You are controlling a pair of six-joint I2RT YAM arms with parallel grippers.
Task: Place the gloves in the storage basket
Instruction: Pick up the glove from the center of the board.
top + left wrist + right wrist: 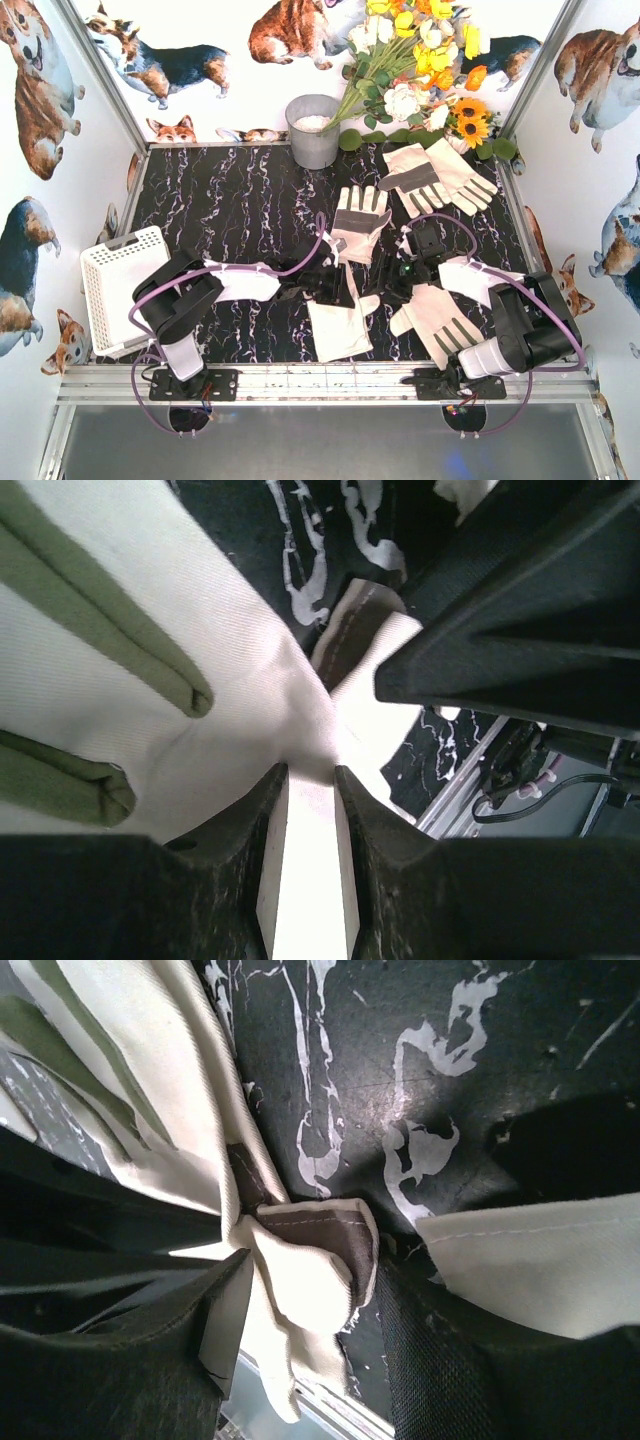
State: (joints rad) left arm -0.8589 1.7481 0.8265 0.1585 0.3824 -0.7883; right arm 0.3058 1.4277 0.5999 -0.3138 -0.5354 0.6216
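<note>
Left to right: corgi-print wall (40,90) is boxing in the whole cell. The storage basket (115,290) is sitting at the left edge of the table, well apart from all the gloves. The tabletop (230,210) is showing black marble-look w/ pale veins, and an alu rail (320,383) is running along the near edge.

The left gripper (310,785) is reaching into the middle, jaws narrow and pinching the cream fabric of the front glove (340,325), which is sitting near the rail. Just behind it the middle glove (360,218) is lying patch side up. A grey bucket (313,130) is standing at the back wall.

The right gripper (312,1280) is sitting abt half wide, straddling a folded glove fingertip w/ a dark patch. Can't tell if it's actually clamping it or just around it.

The near-right glove (440,322) is lying beside the right arm. A pair of gloves (438,178) is lying back right, overlapping, just below the flowers (420,60).
</note>
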